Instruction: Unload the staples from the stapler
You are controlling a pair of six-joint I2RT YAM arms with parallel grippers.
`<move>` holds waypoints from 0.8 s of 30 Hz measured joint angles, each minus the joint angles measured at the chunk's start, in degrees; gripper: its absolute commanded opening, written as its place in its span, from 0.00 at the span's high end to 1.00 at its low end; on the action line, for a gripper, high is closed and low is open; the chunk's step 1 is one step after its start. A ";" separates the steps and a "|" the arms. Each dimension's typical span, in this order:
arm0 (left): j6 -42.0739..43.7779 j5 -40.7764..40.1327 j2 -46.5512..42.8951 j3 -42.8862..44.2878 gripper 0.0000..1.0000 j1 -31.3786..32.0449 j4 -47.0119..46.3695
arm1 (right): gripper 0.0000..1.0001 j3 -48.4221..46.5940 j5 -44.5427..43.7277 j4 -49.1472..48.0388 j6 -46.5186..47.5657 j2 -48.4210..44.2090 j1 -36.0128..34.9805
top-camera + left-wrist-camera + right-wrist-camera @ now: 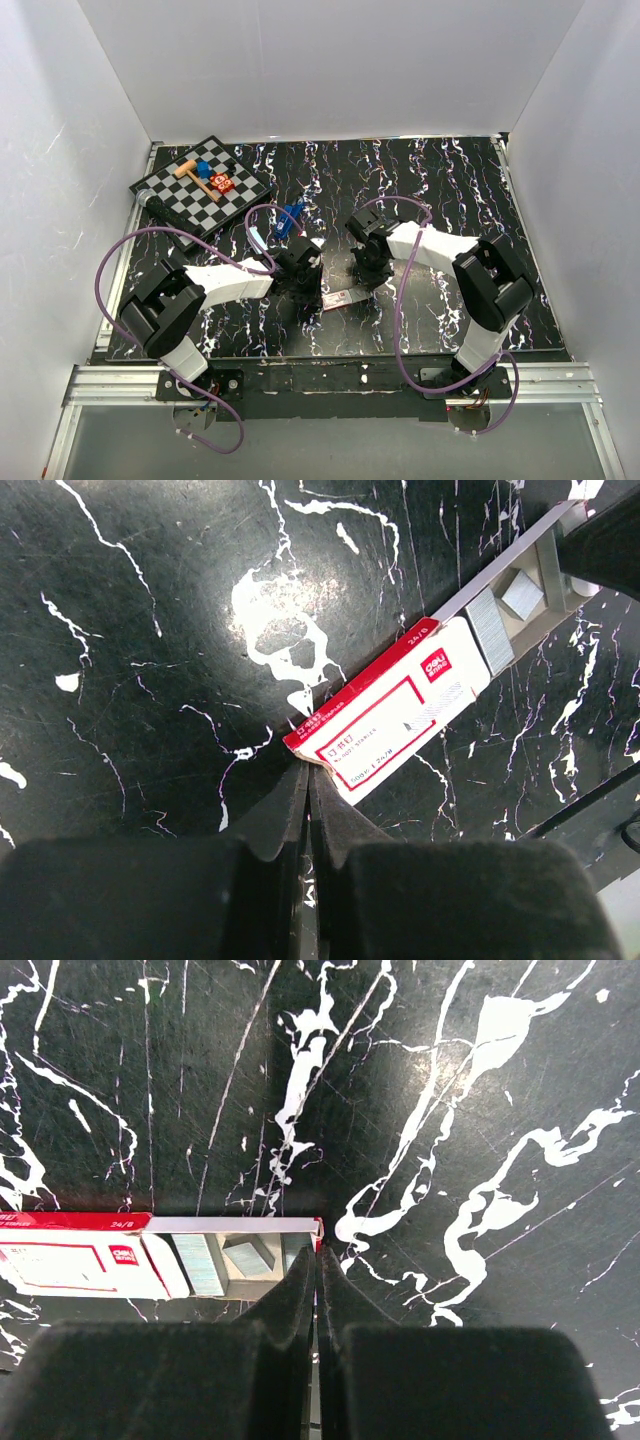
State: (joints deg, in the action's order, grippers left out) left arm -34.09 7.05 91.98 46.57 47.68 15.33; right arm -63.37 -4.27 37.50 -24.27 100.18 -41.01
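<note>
Being counted on the dark marbled surface (450, 180) are one stapler (290, 221), one red-and-white box (385, 725) with one grey tray (240, 1225) slid out of its right end, and two grey staple blocks (200, 1263) in that tray, one flat and one tilted. One chequered board (175, 205) is being shown at the far left. The stapler is being left free, just beyond the left jaws on their far side and apart from them, and to the left of the right jaws. The left jaws are being held pressed together, tips touching the box's left end. The right jaws are likewise being held together, tips at the tray's right end. Whether cardboard is being pinched in either cannot be told.
</note>
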 measured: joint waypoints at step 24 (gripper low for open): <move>0.02 0.31 0.31 0.22 1.00 -0.02 -0.20 | 0.99 -0.63 2.58 -0.07 -3.28 0.72 -2.64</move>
State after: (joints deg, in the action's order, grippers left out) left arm -34.06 7.35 92.29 46.78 47.66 15.14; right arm -64.01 -1.69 37.43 -27.55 100.90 -43.66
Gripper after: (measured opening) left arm 0.008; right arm 0.023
